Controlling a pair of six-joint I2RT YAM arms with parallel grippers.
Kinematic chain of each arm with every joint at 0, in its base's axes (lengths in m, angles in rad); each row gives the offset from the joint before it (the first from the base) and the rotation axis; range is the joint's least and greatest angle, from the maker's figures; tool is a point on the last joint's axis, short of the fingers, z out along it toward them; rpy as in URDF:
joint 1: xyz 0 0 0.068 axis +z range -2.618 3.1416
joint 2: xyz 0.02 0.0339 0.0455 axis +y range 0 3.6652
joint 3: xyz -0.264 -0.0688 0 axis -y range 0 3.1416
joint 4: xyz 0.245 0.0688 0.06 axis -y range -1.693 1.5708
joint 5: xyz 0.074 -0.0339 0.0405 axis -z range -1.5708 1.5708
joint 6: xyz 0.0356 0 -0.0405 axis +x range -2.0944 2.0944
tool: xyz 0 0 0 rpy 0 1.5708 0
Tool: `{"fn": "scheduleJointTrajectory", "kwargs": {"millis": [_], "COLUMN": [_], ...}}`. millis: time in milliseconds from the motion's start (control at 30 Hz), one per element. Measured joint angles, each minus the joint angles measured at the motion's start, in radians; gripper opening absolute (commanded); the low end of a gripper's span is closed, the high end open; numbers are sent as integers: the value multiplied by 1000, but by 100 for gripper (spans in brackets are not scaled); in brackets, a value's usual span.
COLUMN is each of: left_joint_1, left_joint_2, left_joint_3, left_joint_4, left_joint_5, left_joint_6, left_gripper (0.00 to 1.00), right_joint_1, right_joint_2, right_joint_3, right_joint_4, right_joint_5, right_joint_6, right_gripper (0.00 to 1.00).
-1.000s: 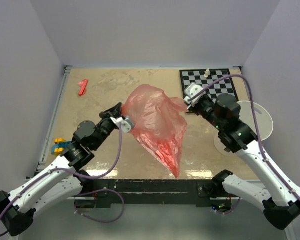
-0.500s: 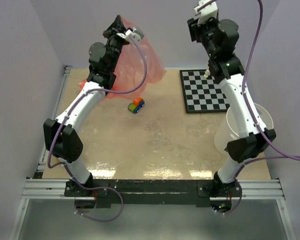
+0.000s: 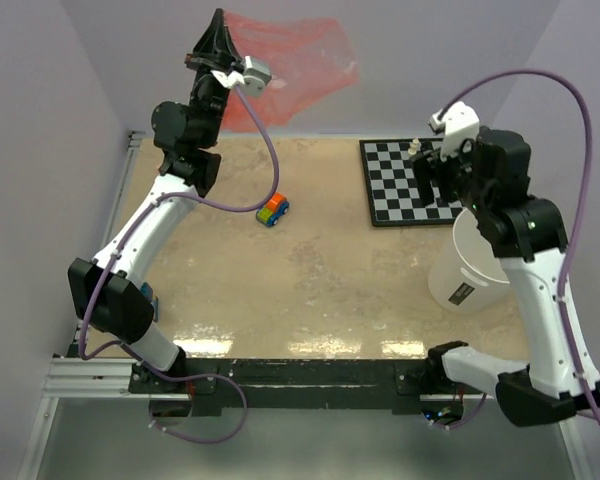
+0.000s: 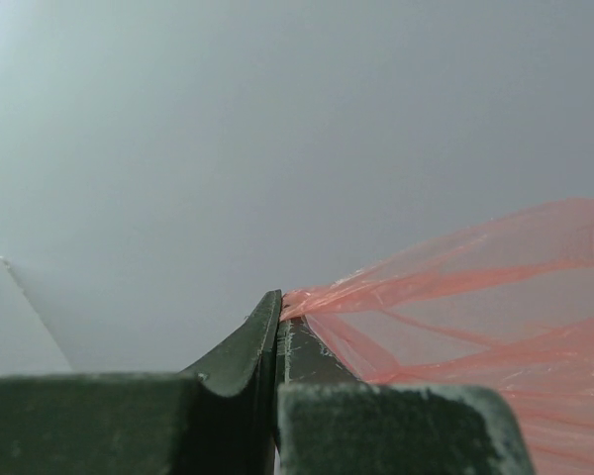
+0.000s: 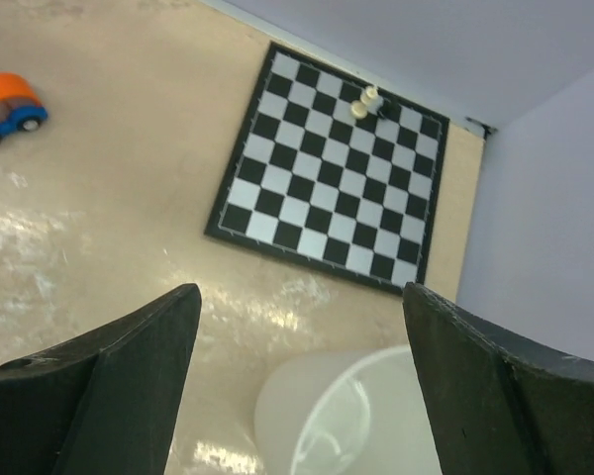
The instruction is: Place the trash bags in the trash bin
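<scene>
The trash bag [image 3: 298,58], thin translucent red-pink film, hangs high in the air at the back left, spread out to the right of my left gripper [image 3: 217,38]. In the left wrist view the left gripper [image 4: 277,305] is shut on a corner of the bag [image 4: 475,287]. The trash bin [image 3: 467,277], a white bucket with a small dark label, stands upright at the right of the table. My right gripper [image 5: 297,292] is open and empty, hovering above the table just beyond the bin [image 5: 361,416]; in the top view it [image 3: 432,180] hangs over the checkerboard's right side.
A black-and-white checkerboard [image 3: 400,195] with a white chess piece [image 3: 416,147] lies at the back right, behind the bin. A small orange and blue toy car [image 3: 272,210] sits on the table left of the board. The grey walls close in the back and sides.
The left arm has lifted the bag from over the table to high up at the back. The right gripper has let go of the bag, opened, and come up a little near the bin.
</scene>
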Motion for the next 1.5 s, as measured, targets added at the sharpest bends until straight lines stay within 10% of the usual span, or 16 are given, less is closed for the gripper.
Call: {"fn": "scheduleJointTrajectory", "kwargs": {"millis": [333, 567, 633, 900, 1133, 1500], "left_joint_1": [0, 0, 0, 1, 2, 2], "left_joint_2": [-9, -11, -13, -5, 32, 245], "left_joint_3": [-66, -78, -78, 5, 224, 620], "left_joint_4": [14, 21, 24, 11, -2, -82], "left_joint_5": [-33, -51, -56, -104, -135, -193], "left_joint_6": [19, 24, 24, 23, 1, -199], "left_gripper": [0, 0, 0, 0, 0, 0], "right_joint_1": [-89, -147, -151, -80, 235, 447], "right_joint_2": [-98, -22, -14, 37, 105, 438], "right_joint_3": [-309, -451, -430, -321, -192, -106], "right_joint_4": [-151, -188, -203, -208, -181, 16], "right_joint_5": [79, 82, 15, -241, -434, -493], "right_joint_6": [-24, -37, -39, -181, -279, -523], "right_gripper": [75, 5, 0, 0, 0, 0]}}
